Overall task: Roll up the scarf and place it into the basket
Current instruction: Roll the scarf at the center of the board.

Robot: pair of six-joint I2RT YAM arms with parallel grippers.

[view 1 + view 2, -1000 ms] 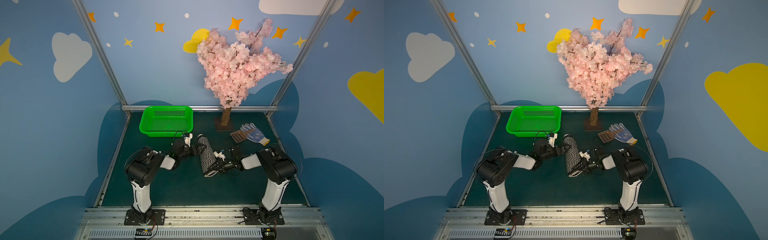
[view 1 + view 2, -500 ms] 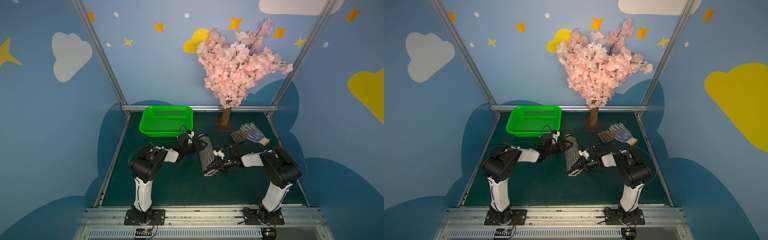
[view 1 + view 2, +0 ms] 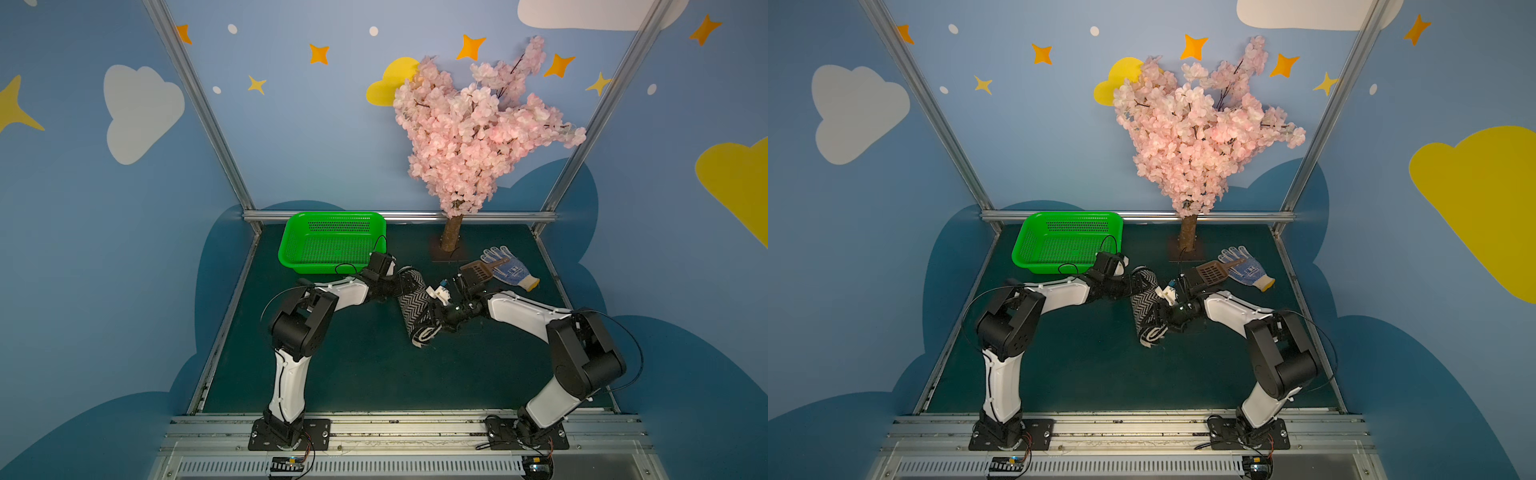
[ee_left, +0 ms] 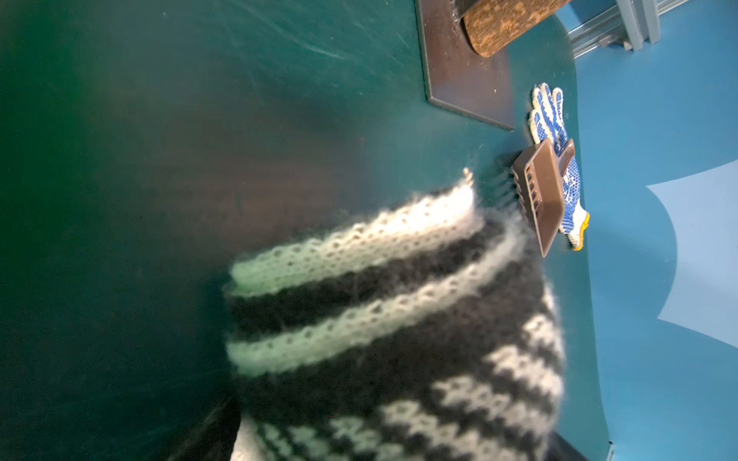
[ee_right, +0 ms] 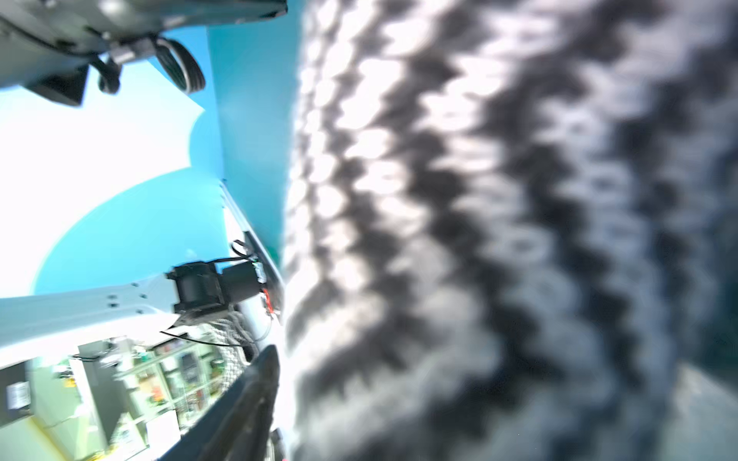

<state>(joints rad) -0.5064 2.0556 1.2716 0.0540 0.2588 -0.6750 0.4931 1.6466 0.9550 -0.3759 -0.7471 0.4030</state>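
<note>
Scarf (image 3: pixel 417 305), rolled, on table (image 3: pixel 353 365), outside basket (image 3: pixel 288 253).
Left gripper (image 3: pixel 398 284): jaws spread wide at roll's far end. Right gripper (image 3: pixel 435 319): against roll's near end, jaw state not discernible. Basket just behind left jaws.

Your table (image 3: pixel 374 365) – a dark green mat with five things on it.
Look to the far left corner and you find the basket (image 3: pixel 332 215), green and with nothing in it. The scarf (image 3: pixel 413 303) lies rolled up at mid-table, just in front of the basket's right corner, zigzag side out. At the far edge stands the tree (image 3: pixel 451 232) on its flat brown plate – to its right you see the scoop (image 3: pixel 478 272), its handle resting over the glove (image 3: pixel 509 268).
</note>
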